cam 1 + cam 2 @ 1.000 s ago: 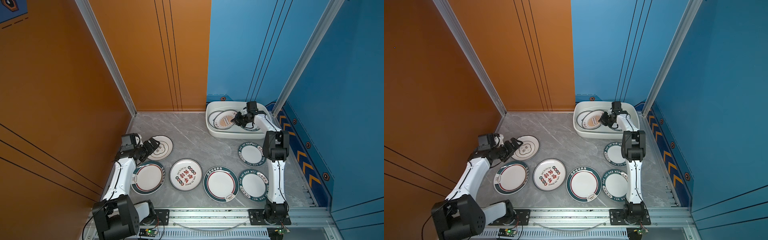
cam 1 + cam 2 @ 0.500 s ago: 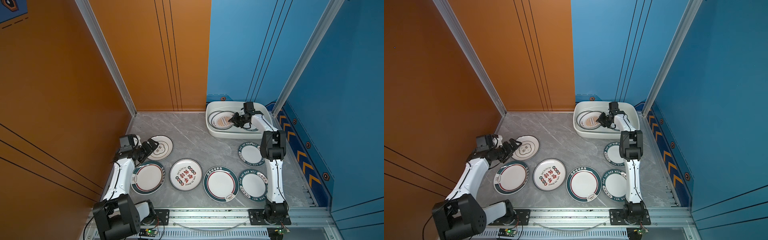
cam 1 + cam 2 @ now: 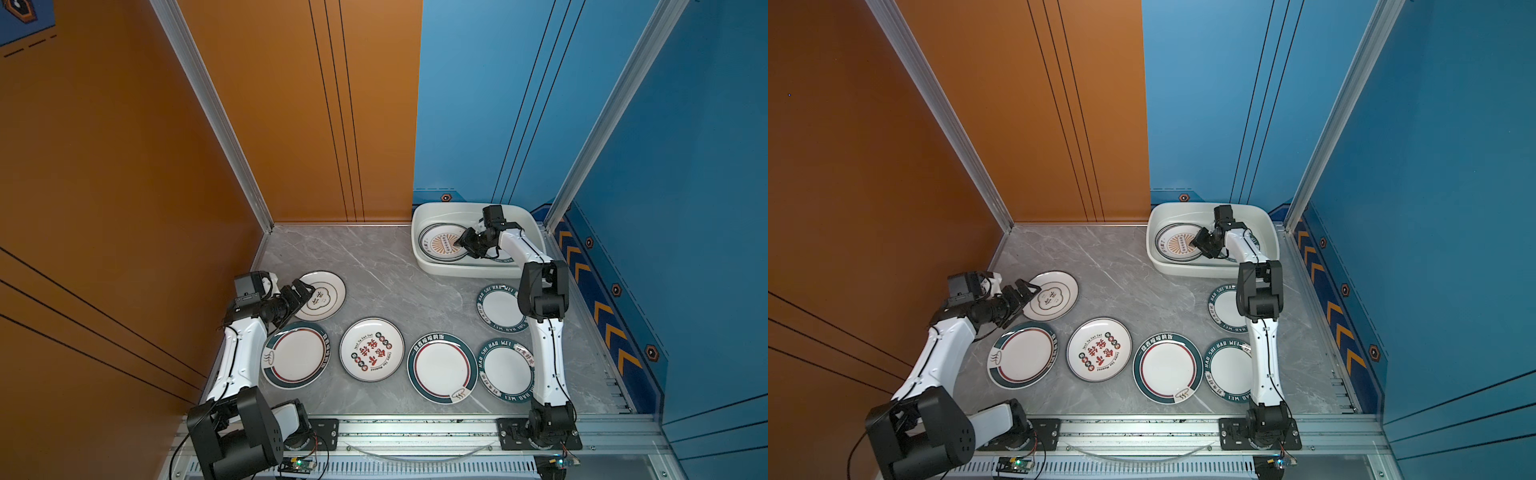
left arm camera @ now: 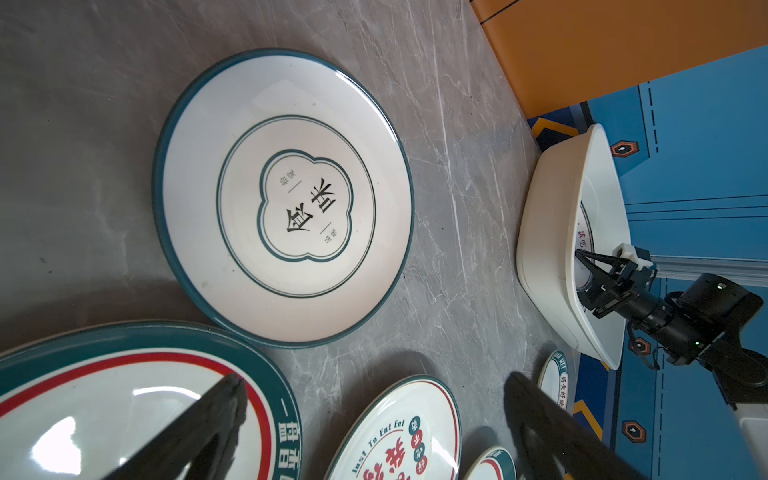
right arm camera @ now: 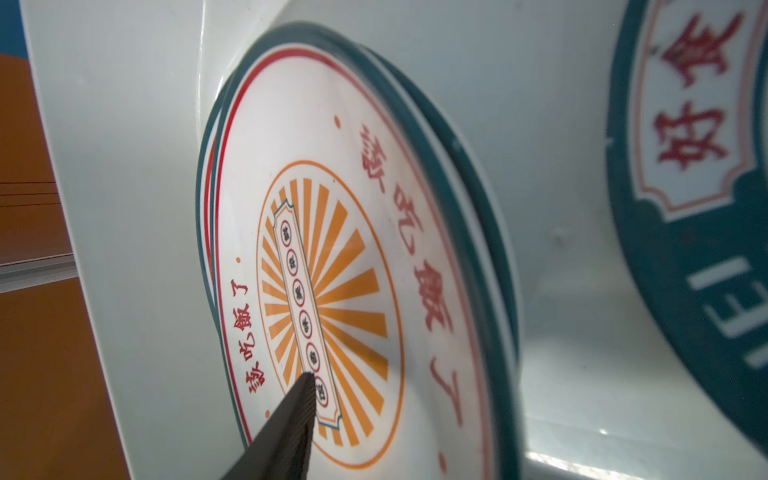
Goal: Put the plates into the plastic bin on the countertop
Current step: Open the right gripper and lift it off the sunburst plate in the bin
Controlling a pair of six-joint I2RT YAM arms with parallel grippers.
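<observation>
White-shelled arms [image 3: 239, 357] with black joints, black ribbed fingers [image 5: 291, 424] and thin black cables.

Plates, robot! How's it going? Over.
Left claw open by clover plate. Right claw over sunburst plate in bin. Six plates left on countertop. Nothing blocking.

both top views look down over the whole countertop [image 3: 374, 257]; close wrist views share the bin [image 4: 548, 249].
</observation>
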